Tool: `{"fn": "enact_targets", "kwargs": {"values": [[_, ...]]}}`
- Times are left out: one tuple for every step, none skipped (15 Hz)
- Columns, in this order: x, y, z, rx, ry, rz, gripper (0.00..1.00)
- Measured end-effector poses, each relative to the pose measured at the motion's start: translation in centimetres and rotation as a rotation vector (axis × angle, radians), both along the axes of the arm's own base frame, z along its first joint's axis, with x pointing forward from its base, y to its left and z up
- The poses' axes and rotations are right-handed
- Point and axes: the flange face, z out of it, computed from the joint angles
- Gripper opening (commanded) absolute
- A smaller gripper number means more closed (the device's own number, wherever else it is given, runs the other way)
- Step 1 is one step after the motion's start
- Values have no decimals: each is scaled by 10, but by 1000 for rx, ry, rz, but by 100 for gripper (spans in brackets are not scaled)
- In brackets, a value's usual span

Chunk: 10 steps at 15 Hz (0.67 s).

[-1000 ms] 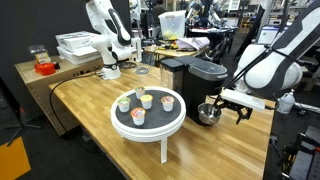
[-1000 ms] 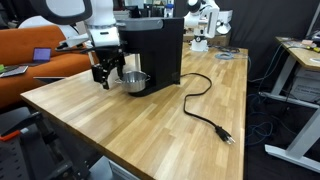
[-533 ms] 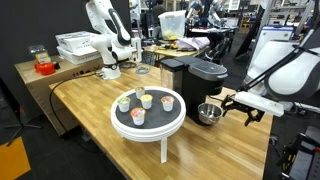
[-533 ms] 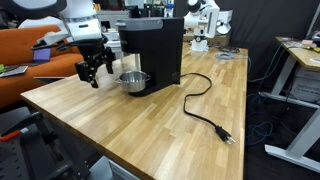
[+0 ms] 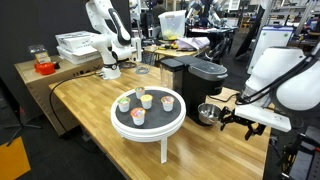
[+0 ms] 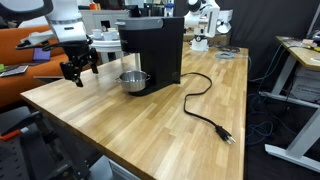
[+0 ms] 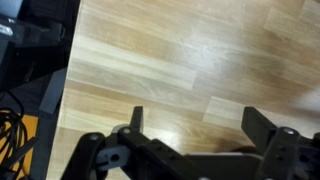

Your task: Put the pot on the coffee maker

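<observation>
The shiny silver pot sits on the round base of the black coffee maker, under its overhanging head; it also shows in an exterior view beside the black tower. My gripper is open and empty, held above the wooden table, apart from the pot on the side away from the tower. In the wrist view the gripper's two fingers spread wide over bare wood; pot and coffee maker are out of that view.
A white round tray table with several small coloured cups stands next to the coffee maker. The machine's black power cord trails across the table. A second white arm and boxes sit at the far end.
My gripper has drawn back from the pot, moving away from the coffee maker and staying open. The pot stays on the base plate.
</observation>
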Motion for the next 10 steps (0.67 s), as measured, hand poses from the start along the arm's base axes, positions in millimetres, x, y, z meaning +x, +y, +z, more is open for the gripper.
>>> {"fn": "enact_targets", "kwargs": {"values": [[-8,12,-3,12,19,3,100],[-17,25,-7,24,41,9,100],[-27,38,-10,35,64,16,100],[-36,49,-12,48,85,24,100],[-43,57,-13,58,96,31,100],[-45,59,-13,61,98,34,100],[-44,58,-13,62,98,32,100],[-43,57,-13,62,97,30,100],[-43,56,-13,62,97,30,100],[-43,56,-13,62,97,30,100]]}}
